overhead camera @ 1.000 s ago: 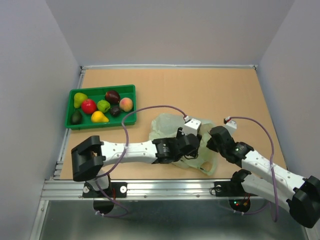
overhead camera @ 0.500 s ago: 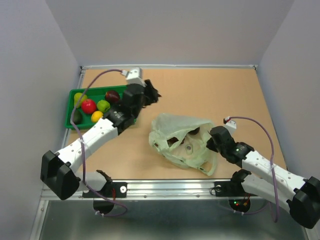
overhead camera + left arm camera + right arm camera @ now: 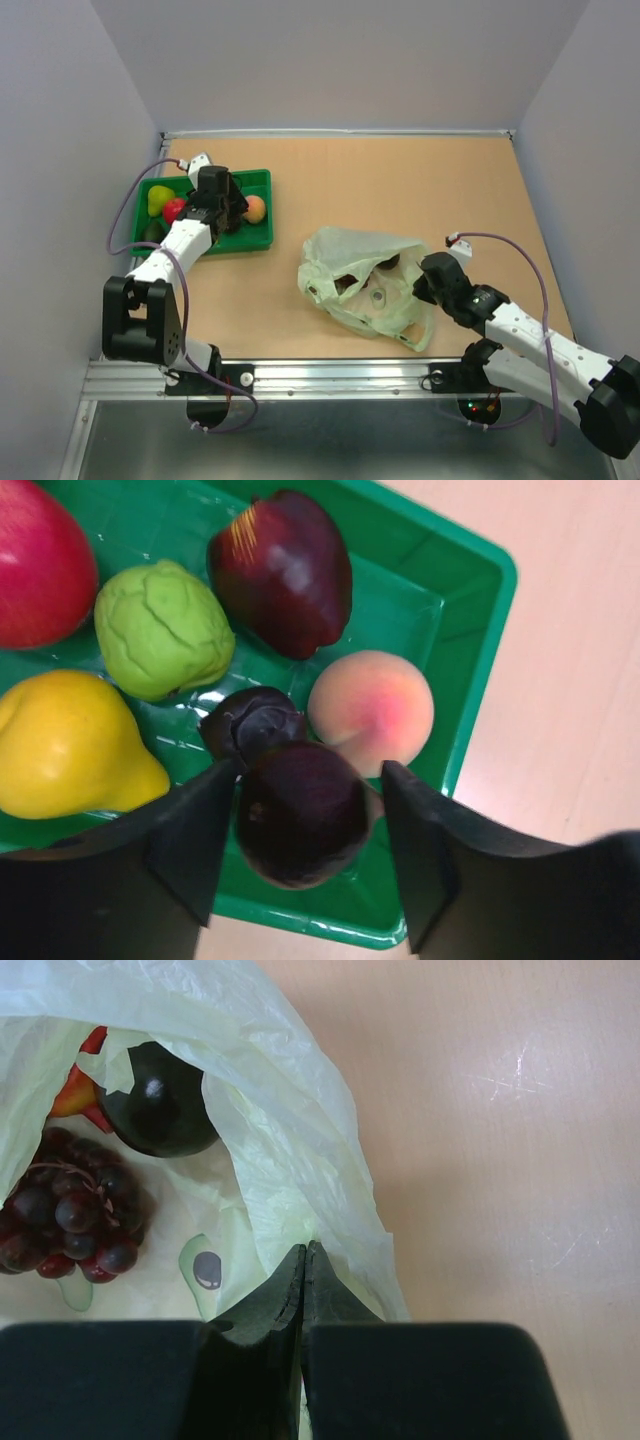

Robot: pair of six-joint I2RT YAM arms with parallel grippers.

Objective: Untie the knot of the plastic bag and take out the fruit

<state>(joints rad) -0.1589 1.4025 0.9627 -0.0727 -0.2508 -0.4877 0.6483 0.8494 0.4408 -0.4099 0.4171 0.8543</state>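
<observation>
The pale green plastic bag lies open at centre right; no knot shows. My right gripper is shut on the bag's rim, jaws pressed together on the film. Inside the bag I see a dark purple grape bunch, a dark round fruit and a small red one. My left gripper hovers over the green tray. A dark purple round fruit sits between its spread fingers, with a gap at the right finger.
The tray also holds a red apple, a lime-green fruit, a yellow pear, a dark red fruit, a peach and another dark purple fruit. Grey walls enclose the table.
My left arm left the bag, swung left with a dark fruit and now sits low over the tray with its jaws spread. The right gripper kept hold of the bag's rim.
</observation>
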